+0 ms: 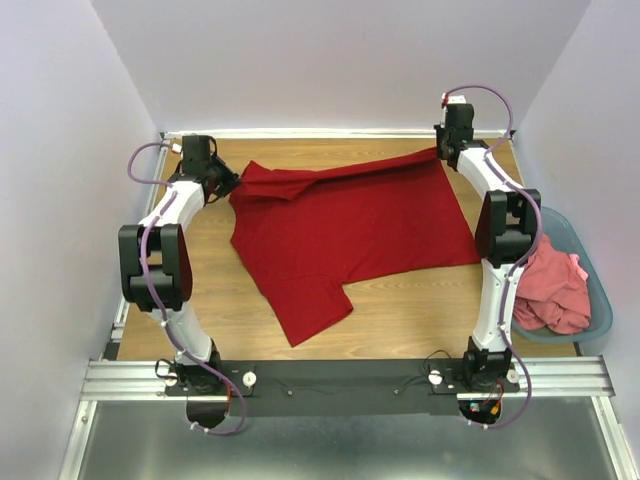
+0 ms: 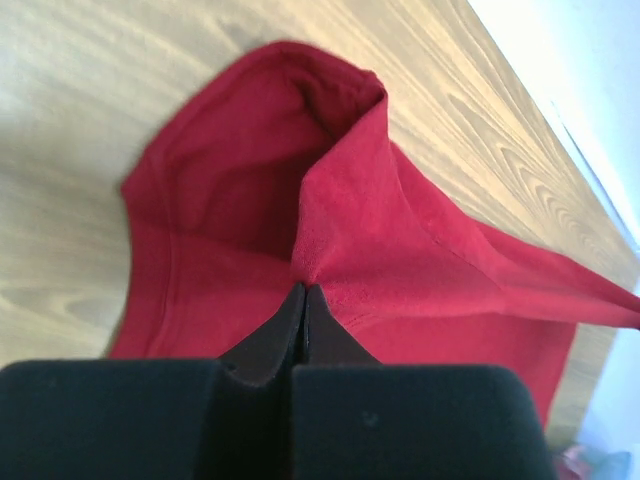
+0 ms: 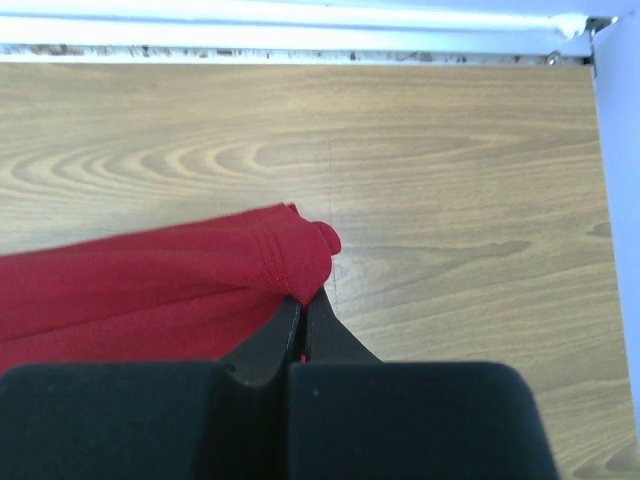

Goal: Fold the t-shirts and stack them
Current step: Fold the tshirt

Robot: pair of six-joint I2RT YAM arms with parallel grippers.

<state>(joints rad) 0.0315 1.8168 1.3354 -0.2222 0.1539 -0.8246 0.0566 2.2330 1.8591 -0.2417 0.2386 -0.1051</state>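
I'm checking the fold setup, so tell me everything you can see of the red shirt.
The red shirt is plain dark red, a soft matte knit with no print. It lies spread mostly flat on the wooden table, one short sleeve pointing toward the arms. Its far edge is raised and stretched between two pinches: the left gripper is shut on a bunched fold at the far left, and the right gripper is shut on a stitched hem corner at the far right. Only the table and grippers appear to touch it.
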